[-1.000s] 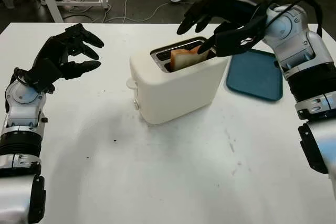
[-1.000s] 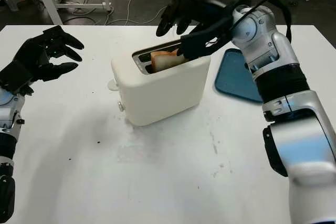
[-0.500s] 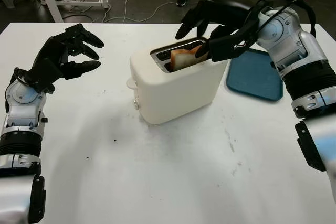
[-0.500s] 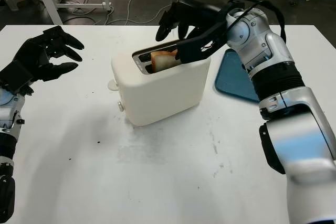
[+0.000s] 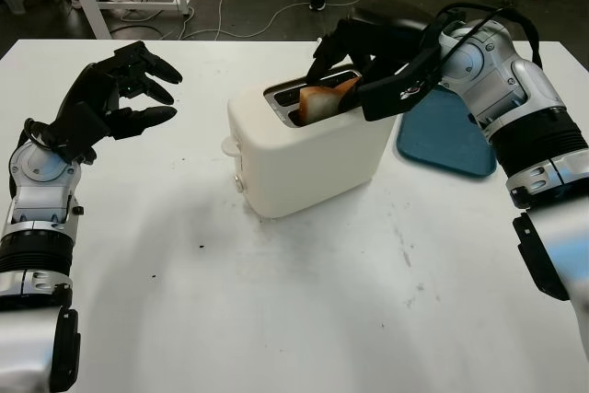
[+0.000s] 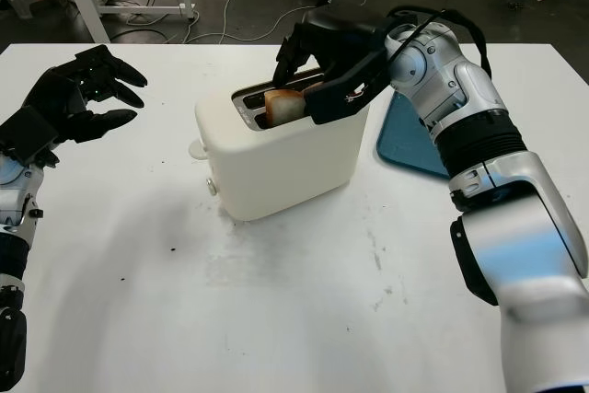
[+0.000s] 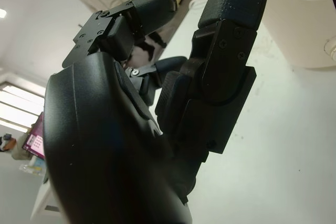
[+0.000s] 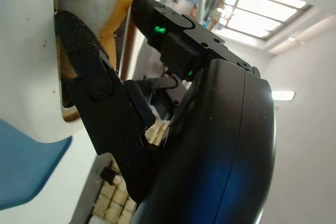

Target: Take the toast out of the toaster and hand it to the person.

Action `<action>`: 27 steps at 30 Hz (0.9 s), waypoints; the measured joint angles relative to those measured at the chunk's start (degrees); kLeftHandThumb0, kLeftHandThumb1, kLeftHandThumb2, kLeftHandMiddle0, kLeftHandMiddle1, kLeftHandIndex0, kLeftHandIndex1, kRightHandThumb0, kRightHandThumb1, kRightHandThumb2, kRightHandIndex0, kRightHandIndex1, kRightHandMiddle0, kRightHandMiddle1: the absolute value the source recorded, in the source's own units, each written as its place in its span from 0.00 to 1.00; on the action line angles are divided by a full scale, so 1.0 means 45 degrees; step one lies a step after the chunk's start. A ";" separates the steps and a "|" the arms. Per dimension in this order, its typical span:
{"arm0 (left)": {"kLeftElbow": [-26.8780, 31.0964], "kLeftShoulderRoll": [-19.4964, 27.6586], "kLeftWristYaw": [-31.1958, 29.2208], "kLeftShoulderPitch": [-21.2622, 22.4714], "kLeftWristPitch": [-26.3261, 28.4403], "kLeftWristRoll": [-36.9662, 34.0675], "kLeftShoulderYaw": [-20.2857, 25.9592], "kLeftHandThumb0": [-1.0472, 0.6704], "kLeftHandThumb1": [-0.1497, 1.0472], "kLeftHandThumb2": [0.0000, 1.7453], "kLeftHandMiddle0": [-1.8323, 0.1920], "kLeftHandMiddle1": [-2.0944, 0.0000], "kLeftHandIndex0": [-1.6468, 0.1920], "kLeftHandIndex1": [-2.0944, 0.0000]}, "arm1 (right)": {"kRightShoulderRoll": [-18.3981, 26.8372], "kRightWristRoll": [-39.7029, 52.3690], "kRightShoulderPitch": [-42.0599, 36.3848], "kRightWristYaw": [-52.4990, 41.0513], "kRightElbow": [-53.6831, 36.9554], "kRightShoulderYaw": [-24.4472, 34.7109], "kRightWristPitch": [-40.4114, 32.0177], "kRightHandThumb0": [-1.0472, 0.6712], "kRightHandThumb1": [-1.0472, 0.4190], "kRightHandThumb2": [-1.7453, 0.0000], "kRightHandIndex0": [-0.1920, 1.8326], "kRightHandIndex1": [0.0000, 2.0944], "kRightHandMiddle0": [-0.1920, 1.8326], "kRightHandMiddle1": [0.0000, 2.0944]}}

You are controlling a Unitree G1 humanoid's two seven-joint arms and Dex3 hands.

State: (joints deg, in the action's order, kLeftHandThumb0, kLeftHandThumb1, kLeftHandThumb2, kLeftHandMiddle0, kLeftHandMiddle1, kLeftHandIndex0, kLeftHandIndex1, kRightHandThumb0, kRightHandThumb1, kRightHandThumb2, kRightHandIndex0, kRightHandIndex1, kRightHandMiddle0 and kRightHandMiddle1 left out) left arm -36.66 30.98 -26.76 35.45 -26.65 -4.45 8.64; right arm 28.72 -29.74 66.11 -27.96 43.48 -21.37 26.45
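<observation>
We are early on: the toast (image 5: 319, 98) sits in the toaster (image 5: 308, 149) slot at centre tabletop (image 5: 304, 301). Our right hand (image 5: 354, 66) straddles it, fingers not yet clamped; our left hand (image 5: 115, 98) is open at nine o'clock. Lifting and handover remain.

Toaster slot crowded, counter wide open
The right hand (image 5: 354, 62) fills the space over the toaster (image 5: 308, 149); the tray (image 5: 448, 132) lies just beside it, while the counter (image 5: 304, 301) in front is bare.

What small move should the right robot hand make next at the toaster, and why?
Probably close the right robot hand on the toast. The toast still sits in the toaster slot, with one finger beside it and the others above, not yet gripping.
</observation>
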 measured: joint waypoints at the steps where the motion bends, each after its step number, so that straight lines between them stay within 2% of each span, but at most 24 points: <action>1: 0.0004 -0.0002 0.0004 0.0000 0.0000 0.0000 0.0000 0.00 0.89 0.01 0.72 0.35 0.70 0.41 | -0.0026 0.0000 -0.0002 -0.0003 -0.0014 0.0000 0.0000 0.29 0.26 1.00 0.44 0.63 0.61 0.01; 3: 0.0005 -0.0006 0.0005 0.0000 0.0000 0.0000 0.0000 0.00 0.89 0.02 0.72 0.35 0.70 0.41 | -0.0063 0.0000 -0.0014 -0.0003 -0.0016 0.0000 0.0001 0.29 0.26 1.00 0.47 0.46 0.60 0.00; 6: 0.0007 -0.0008 0.0018 0.0000 0.0000 0.0000 0.0000 0.00 0.89 0.02 0.72 0.35 0.70 0.41 | -0.0099 0.0000 -0.0030 -0.0001 -0.0016 0.0000 0.0006 0.29 0.27 1.00 0.48 0.36 0.60 0.00; 8: 0.0015 -0.0007 0.0059 -0.0001 0.0006 0.0000 0.0000 0.00 0.89 0.02 0.72 0.35 0.70 0.40 | -0.0108 0.0000 -0.0038 -0.0001 -0.0016 0.0000 0.0026 0.29 0.27 1.00 0.46 0.49 0.60 0.00; 9: 0.0019 -0.0007 0.0061 -0.0001 0.0016 0.0000 0.0000 0.00 0.89 0.01 0.72 0.35 0.70 0.40 | -0.0108 0.0000 -0.0038 -0.0002 -0.0022 0.0000 0.0032 0.29 0.27 1.00 0.44 0.52 0.60 0.00; 10: 0.0026 -0.0008 0.0061 -0.0001 0.0042 -0.0001 0.0000 0.00 0.89 0.01 0.72 0.35 0.70 0.40 | -0.0107 0.0000 -0.0039 -0.0017 -0.0047 0.0000 0.0033 0.29 0.27 1.00 0.43 0.49 0.60 0.00; 14: 0.0029 -0.0016 0.0059 -0.0001 0.0078 -0.0002 0.0001 0.00 0.89 0.01 0.72 0.35 0.70 0.41 | -0.0108 0.0005 -0.0041 -0.0125 -0.0105 0.0000 0.0049 0.29 0.27 1.00 0.48 0.25 0.58 0.00; 16: 0.0029 -0.0017 0.0060 -0.0001 0.0078 -0.0001 0.0001 0.00 0.89 0.01 0.72 0.35 0.70 0.41 | -0.0108 0.0019 -0.0041 -0.0187 -0.0105 0.0000 0.0049 0.31 0.27 1.00 0.49 0.19 0.58 0.00; 20: 0.0035 -0.0016 0.0075 -0.0002 0.0078 0.0003 0.0000 0.00 0.89 0.02 0.72 0.35 0.70 0.40 | -0.0110 0.0107 -0.0040 -0.0448 -0.0105 0.0001 0.0049 0.31 0.27 1.00 0.51 0.17 0.57 0.00; 23: 0.0041 -0.0016 0.0099 -0.0002 0.0078 0.0003 0.0001 0.00 0.89 0.01 0.72 0.35 0.70 0.40 | -0.0140 0.0154 -0.0041 -0.0565 -0.0105 0.0002 0.0046 0.31 0.28 1.00 0.55 0.20 0.58 0.00; 26: 0.0061 -0.0017 0.0106 -0.0002 0.0098 0.0003 0.0001 0.00 0.89 0.01 0.71 0.35 0.70 0.40 | -0.0171 0.0222 -0.0071 -0.0591 -0.0105 0.0009 0.0046 0.32 0.29 1.00 0.48 0.55 0.58 0.00; 27: 0.0087 -0.0017 0.0125 -0.0003 0.0109 0.0003 0.0001 0.00 0.89 0.01 0.71 0.35 0.70 0.40 | -0.0173 0.0282 -0.0099 -0.0616 -0.0107 0.0024 0.0046 0.32 0.29 1.00 0.47 0.61 0.58 0.00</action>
State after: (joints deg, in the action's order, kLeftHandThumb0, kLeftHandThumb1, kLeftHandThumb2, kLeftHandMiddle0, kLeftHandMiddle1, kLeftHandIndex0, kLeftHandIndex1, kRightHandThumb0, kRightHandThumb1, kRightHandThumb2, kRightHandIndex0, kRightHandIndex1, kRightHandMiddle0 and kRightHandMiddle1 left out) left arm -36.27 30.90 -26.20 35.44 -26.16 -4.44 8.64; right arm 27.94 -28.47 65.67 -30.73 43.00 -21.26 26.66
